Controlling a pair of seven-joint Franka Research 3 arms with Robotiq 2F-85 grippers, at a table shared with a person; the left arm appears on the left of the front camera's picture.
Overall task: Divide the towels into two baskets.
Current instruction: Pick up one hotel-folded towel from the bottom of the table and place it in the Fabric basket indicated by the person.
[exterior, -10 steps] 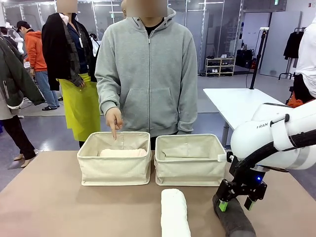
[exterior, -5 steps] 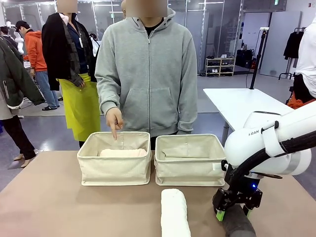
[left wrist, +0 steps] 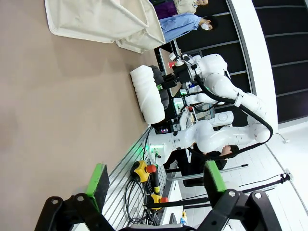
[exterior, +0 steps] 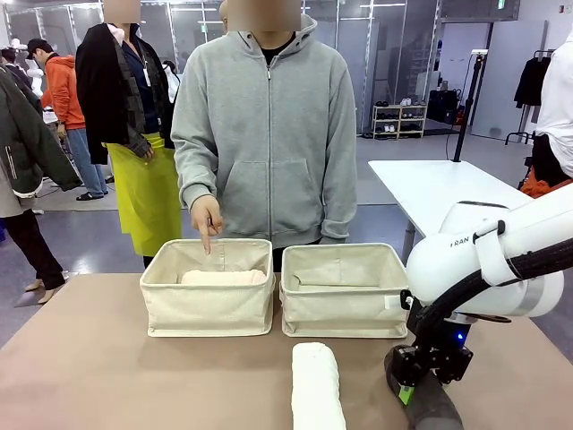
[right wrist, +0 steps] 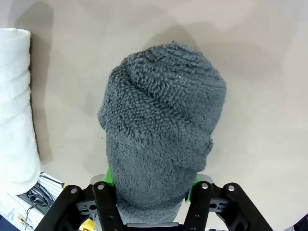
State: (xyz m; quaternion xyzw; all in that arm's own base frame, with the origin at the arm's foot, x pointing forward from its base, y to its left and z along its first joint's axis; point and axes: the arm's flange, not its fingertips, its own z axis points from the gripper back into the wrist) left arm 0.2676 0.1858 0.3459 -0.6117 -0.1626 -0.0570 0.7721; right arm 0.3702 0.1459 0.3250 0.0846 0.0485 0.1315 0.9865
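Note:
Two cream baskets stand side by side, the left basket (exterior: 208,309) and the right basket (exterior: 345,313). A light yellow towel (exterior: 224,278) lies in the left one, where the person's hand (exterior: 208,219) points down. A white towel (exterior: 317,387) (right wrist: 17,101) lies on the table in front of the right basket. Beside it, my right gripper (exterior: 419,387) (right wrist: 150,185) is shut on the dark grey towel (exterior: 434,410) (right wrist: 163,134), whose roll bulges between the green pads (right wrist: 109,177). My left gripper (left wrist: 156,179) hangs open above bare table, with the white towel (left wrist: 147,94) and the baskets (left wrist: 106,21) farther off.
The person in a grey hoodie (exterior: 269,134) stands right behind the baskets. A white table (exterior: 430,188) stands at the back right. Other people stand at the far left. Bare brown tabletop (exterior: 116,376) stretches across the front left.
My right gripper has dropped lower over the dark grey towel and closed its fingers on it. The person's pointing hand and the left gripper have stayed put.

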